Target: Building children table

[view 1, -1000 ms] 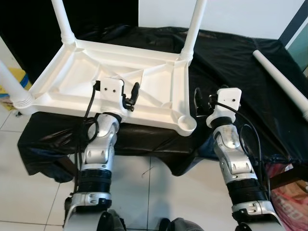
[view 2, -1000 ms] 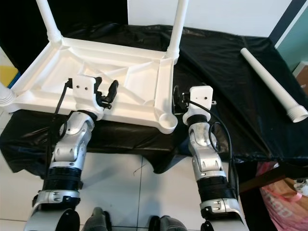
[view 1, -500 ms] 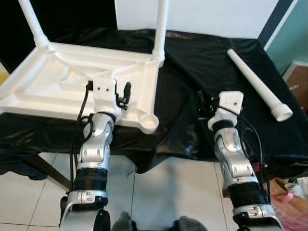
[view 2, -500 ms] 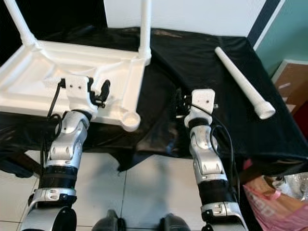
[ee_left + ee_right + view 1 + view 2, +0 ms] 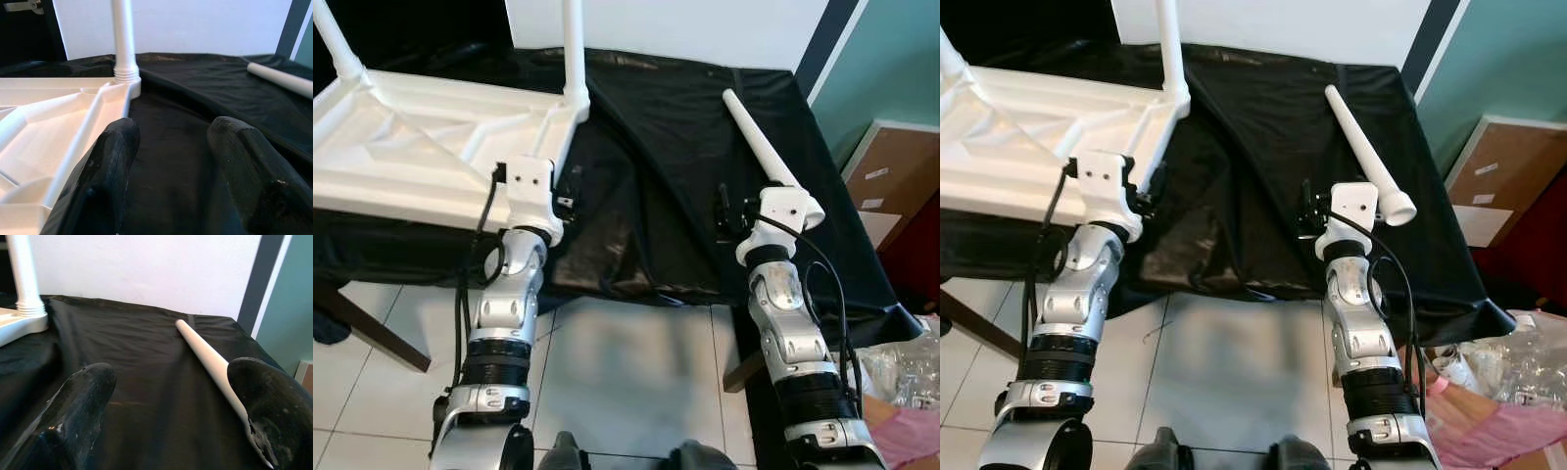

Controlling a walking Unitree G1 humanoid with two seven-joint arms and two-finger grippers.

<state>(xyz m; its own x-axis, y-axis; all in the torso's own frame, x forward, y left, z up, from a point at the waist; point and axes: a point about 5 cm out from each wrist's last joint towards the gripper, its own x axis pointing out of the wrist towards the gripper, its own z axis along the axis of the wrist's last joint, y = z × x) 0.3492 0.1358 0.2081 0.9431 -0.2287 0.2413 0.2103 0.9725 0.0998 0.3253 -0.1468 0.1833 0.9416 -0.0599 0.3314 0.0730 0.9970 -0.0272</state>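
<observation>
We see the white plastic tabletop (image 5: 421, 147) lying upside down at the upper left of the head views, resting on a black cloth (image 5: 675, 166) that covers the work surface. Two white legs stand up from it: one screwed leg (image 5: 574, 54) rises from the corner nearest the middle of the frame, and another leg (image 5: 335, 44) rises at the far upper left edge. A loose table leg (image 5: 766, 157) lies flat on the cloth right of centre, running from the upper middle down toward the right, its wider flared end lowest in the frame. Our left gripper (image 5: 171, 166) hovers at the near right edge of the tabletop; in the left wrist view its two black fingers (image 5: 105, 171) stand spread apart with nothing between them. Our right gripper (image 5: 166, 421) sits just beside the flared end of the loose leg; in the right wrist view its fingers (image 5: 83, 406) are wide apart and hold nothing, the loose leg lying close by one fingertip. Pale floor tiles (image 5: 626, 382) show at the bottom, and a cardboard box (image 5: 891, 176) stands at the right edge.
</observation>
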